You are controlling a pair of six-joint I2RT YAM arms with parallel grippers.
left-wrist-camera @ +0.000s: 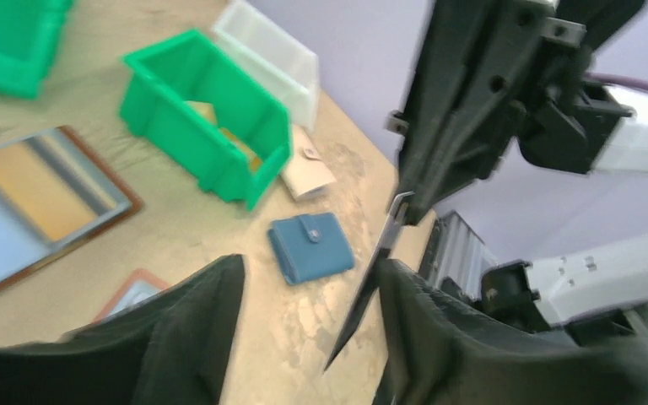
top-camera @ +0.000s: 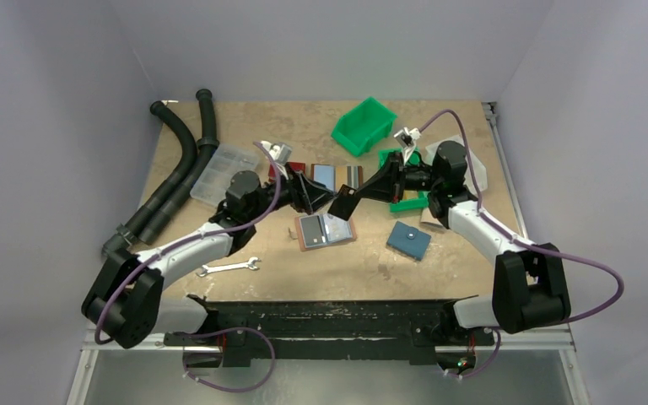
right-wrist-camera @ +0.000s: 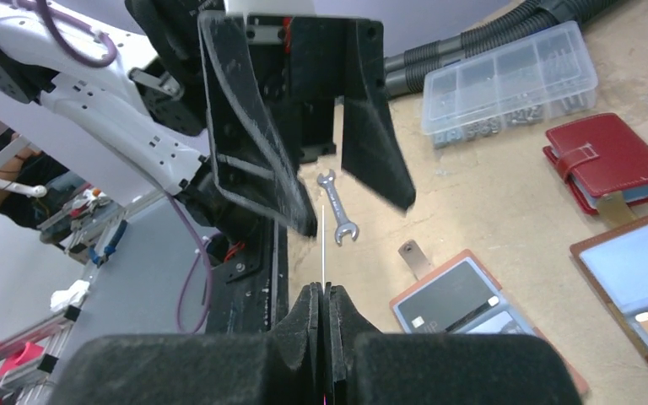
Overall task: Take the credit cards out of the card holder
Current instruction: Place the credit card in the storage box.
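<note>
Top view first: both arms meet mid-frame over the chipboard surface (top-camera: pixel 295 126). One thin black plastic credit card (top-camera: pixel 343 204) hangs in the air between them. It's clenched by the right end effector (top-camera: pixel 359 196), and the left end effector (top-camera: pixel 327 201) is right up against it, but I can't tell its grip from here. Just below the card lies one open brown leather card holder (top-camera: pixel 325 229), and a second open brown holder (top-camera: pixel 337 175) sits above. I count two green plastic bins (top-camera: pixel 364 125), one blue square snap pouch (top-camera: pixel 409 240), one silver spanner (top-camera: pixel 229 267) and one clear compartment box (top-camera: pixel 219 173).

Left wrist view settles it: the left fingers (left-wrist-camera: pixel 177 337) are spread, released, with the card edge-on between them. It also shows a small tan pouch (left-wrist-camera: pixel 308 173) beside a bin.

In the right wrist view its own fingers (right-wrist-camera: pixel 304 325) are pressed shut on the card, which shows only as a hairline. Here you also see one red snap wallet (right-wrist-camera: pixel 607 160). The near holder's slots hold a dark grey card (right-wrist-camera: pixel 449 299) and a light blue card (right-wrist-camera: pixel 499 322).
</note>
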